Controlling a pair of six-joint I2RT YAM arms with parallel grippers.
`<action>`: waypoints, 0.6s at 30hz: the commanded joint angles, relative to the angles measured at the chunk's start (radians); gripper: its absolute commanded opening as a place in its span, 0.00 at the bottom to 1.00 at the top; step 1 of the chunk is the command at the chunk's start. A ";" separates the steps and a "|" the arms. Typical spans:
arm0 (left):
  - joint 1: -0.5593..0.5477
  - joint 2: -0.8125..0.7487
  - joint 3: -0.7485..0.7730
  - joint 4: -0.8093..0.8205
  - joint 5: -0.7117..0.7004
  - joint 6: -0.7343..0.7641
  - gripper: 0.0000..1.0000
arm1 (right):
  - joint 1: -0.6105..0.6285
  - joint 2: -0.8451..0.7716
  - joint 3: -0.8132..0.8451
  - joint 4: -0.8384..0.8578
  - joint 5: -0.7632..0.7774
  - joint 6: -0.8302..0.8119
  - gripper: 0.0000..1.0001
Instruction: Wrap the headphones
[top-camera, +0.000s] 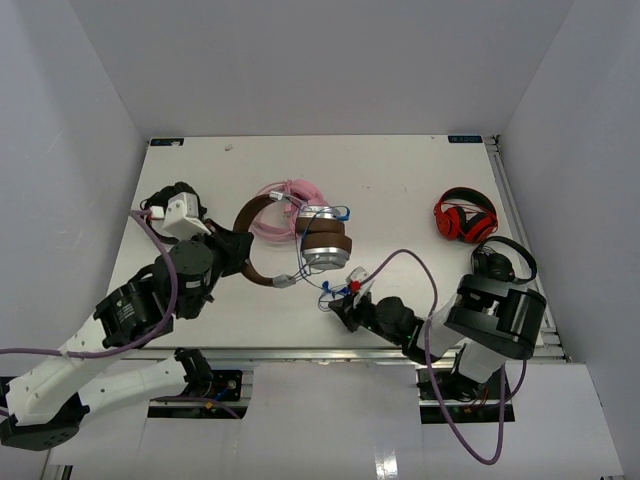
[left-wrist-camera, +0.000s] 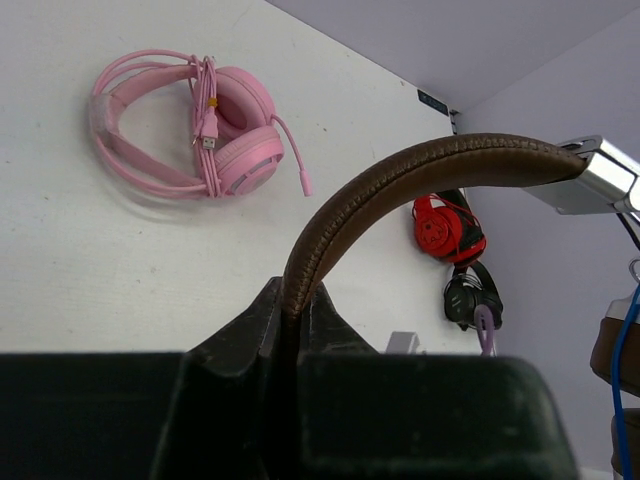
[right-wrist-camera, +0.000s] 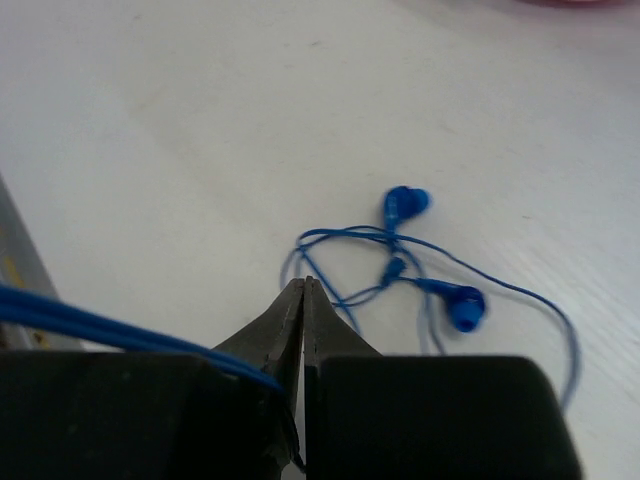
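Left jaws clamp the headphones (top-camera: 322, 245) by the headband (left-wrist-camera: 420, 165); right jaws pinch the blue cord (right-wrist-camera: 100, 325), earbuds (right-wrist-camera: 465, 308) just ahead.

Headphones (top-camera: 320, 248) mid-table (top-camera: 420, 180): brown headband (left-wrist-camera: 400, 175), brown pads (top-camera: 325, 243), silver-grey cups (top-camera: 322, 263) lying close together at the band's right end. The band's left part is pinched between the left gripper (left-wrist-camera: 295, 315) jaws and curves away from them to a silver end piece. Thin blue cord (top-camera: 300, 262) is only partly unwrapped. It hangs loose from the cups towards the near edge and ends in a small tangle on the table with two blue bits (right-wrist-camera: 405, 205). Some strands reach the closed right gripper (right-wrist-camera: 303, 285) jaws; can't tell if they're nipped.
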 joint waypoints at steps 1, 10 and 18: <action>0.005 -0.073 0.044 0.052 0.045 0.048 0.00 | -0.083 -0.104 -0.038 0.310 -0.031 0.055 0.08; 0.005 -0.022 0.095 0.046 0.391 0.367 0.00 | -0.255 -0.348 -0.025 0.056 -0.094 0.056 0.08; 0.005 0.025 0.066 0.012 0.600 0.513 0.00 | -0.402 -0.575 0.149 -0.371 -0.198 0.028 0.08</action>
